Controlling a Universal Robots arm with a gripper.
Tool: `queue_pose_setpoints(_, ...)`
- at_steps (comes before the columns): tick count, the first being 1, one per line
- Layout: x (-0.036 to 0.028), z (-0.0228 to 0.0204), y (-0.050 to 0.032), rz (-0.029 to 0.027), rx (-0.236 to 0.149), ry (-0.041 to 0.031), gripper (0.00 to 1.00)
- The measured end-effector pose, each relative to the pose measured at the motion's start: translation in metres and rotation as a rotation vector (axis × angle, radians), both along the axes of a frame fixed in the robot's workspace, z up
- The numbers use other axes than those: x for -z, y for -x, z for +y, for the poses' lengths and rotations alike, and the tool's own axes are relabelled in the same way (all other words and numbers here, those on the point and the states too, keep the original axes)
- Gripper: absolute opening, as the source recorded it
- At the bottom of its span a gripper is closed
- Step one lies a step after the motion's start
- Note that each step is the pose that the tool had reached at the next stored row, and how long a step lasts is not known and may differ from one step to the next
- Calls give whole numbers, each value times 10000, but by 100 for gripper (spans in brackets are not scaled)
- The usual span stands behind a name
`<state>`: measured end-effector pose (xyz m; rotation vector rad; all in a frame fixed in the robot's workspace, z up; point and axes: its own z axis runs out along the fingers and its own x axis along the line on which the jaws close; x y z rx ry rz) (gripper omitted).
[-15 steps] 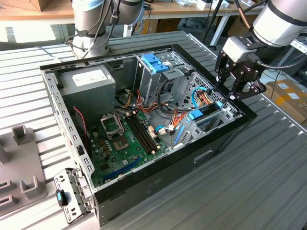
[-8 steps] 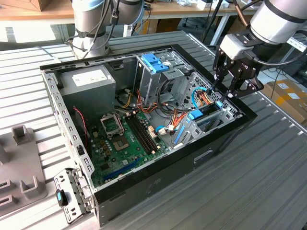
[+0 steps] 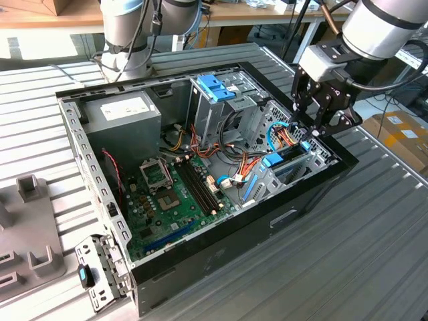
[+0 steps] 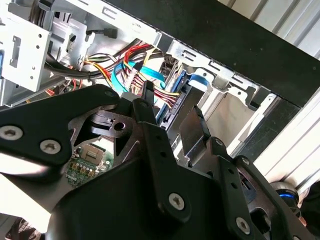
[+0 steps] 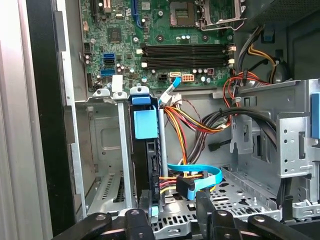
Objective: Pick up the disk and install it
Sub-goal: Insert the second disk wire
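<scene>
Open computer case lying on its side on a ribbed metal bench, seen from the exterior view; motherboard in the lower middle, grey power-supply box toward the exterior view's left, metal drive cage with a blue plastic handle behind. The end effector hangs over the case corner at the exterior view's right, directly above a vertical drive bay; its black fingers stand slightly apart with nothing gripped between them, as both wrist views show. The disk sits edge-on in that bay, upright between thin metal walls, its blue plastic rail tab facing upward in the first wrist view; the same blue tab appears in the exterior view just below the end effector. A light-blue flat data cable and a red, yellow and orange wire bundle run beside the disk; whether the end effector's fingertips touch the disk cannot be told.
</scene>
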<state>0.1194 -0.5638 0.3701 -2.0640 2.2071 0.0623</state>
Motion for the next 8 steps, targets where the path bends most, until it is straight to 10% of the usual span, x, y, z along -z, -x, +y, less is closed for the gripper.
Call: queue_pose_setpoints(8,-29,5,51,0,0,-13,48)
